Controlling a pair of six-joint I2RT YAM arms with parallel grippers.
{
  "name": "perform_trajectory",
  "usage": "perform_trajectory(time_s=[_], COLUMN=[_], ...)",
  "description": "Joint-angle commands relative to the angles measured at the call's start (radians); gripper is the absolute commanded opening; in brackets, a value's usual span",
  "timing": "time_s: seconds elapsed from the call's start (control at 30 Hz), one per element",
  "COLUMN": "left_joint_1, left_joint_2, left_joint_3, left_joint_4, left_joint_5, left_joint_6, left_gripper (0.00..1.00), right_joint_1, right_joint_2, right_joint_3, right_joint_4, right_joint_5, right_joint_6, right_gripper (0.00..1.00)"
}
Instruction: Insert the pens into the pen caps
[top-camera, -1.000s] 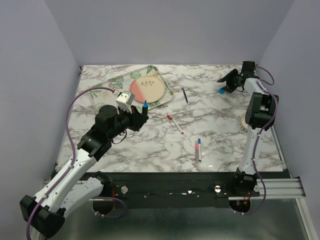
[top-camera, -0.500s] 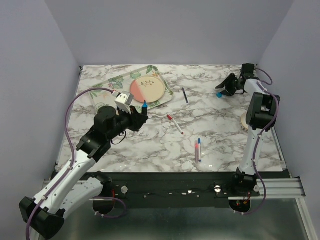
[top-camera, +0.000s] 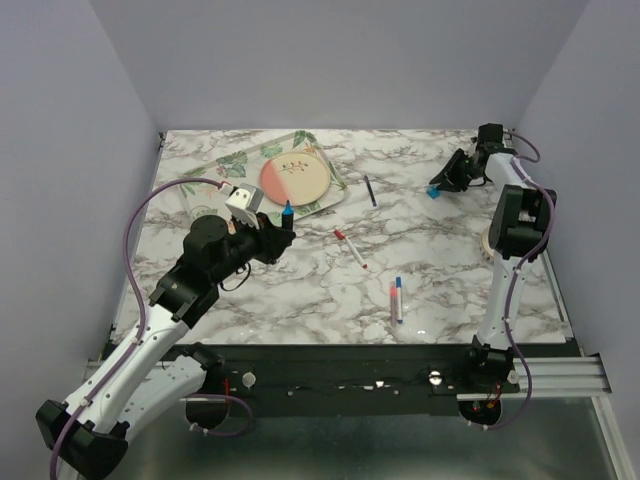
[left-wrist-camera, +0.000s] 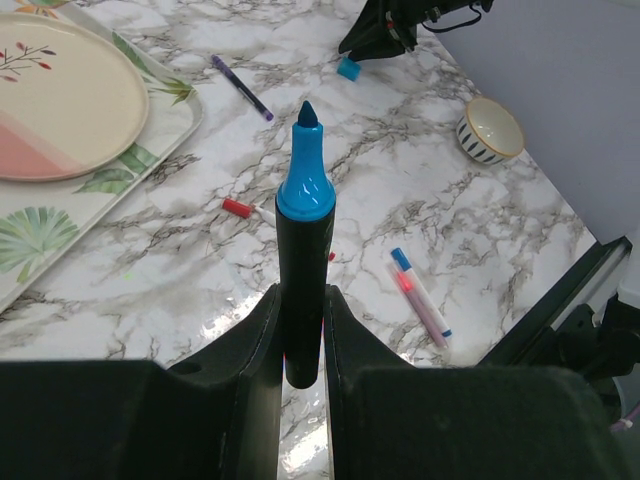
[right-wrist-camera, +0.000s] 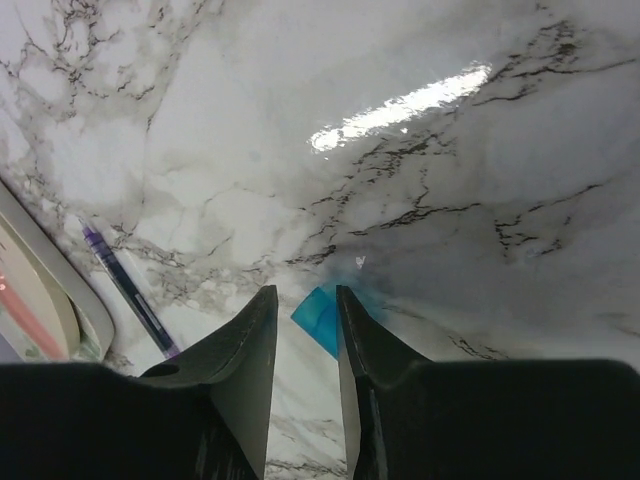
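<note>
Marble tabletop (top-camera: 300, 290) lay between lavender walls (top-camera: 350, 60). The left gripper (left-wrist-camera: 302, 295) clenched the blue-tipped marker (left-wrist-camera: 302, 230) upright. The right gripper (right-wrist-camera: 305, 295), jaws narrowly apart, flanked the bright blue cap (right-wrist-camera: 322, 318) at far right; whether it gripped the cap could not be told.

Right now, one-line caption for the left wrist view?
Left hand holds a dark marker, blue tip uncapped, above the marble table.

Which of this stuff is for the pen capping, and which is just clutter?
Job: dark marker, blue cap.
Clutter: tray, plate, bowl, the other pens.
</note>
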Motion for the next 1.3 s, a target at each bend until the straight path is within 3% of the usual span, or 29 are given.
perform_trajectory(time_s=[0.0, 0.23, 0.47, 0.67, 0.97, 1.13, 1.27], left_joint_1=[0.005, 0.005, 0.005, 0.005, 0.005, 0.005, 0.005], left_joint_2=[-0.021, -0.024, -0.026, -0.031, -0.038, -0.046, -0.043], left_joint_3=[-0.011, -0.008, -0.008, -0.011, -0.013, -0.015, -0.013], left_joint_4=[0.022, 0.019, 0.022, 0.022, 0.021, 0.025, 0.024], left_joint_5=[0.017, 0.014, 0.017, 0.018, 0.022, 0.018, 0.026], left_joint_6=[0.001, 0.002, 0.002, 0.001, 0.001, 0.001, -0.002], left_gripper=[0.0, 0.0, 0.0, 0.0, 0.0, 0.0, 0.0], right_joint_1=[0.028, 0.067, 0.079, 0.083, 0.09, 0.096, 0.096], right_joint_2=[0.064, 0.081, 0.104, 0.03, -0.005, -0.132, -0.218], right_joint_3=[0.126, 0.201, 0.256, 0.137, 0.087, -0.026, -0.079], right_joint_4=[-0.138, -0.219, -0.332, -0.293, -0.325, -0.248, -0.212], right_joint_5=[0.036, 0.098, 0.103, 0.164, 0.182, 0.173, 0.247], right_joint_6=[-0.075, -0.162, -0.244, -0.274, -0.32, -0.299, -0.227], right_gripper=[0.36, 0.41, 0.38, 0.4, 0.41, 0.41, 0.47])
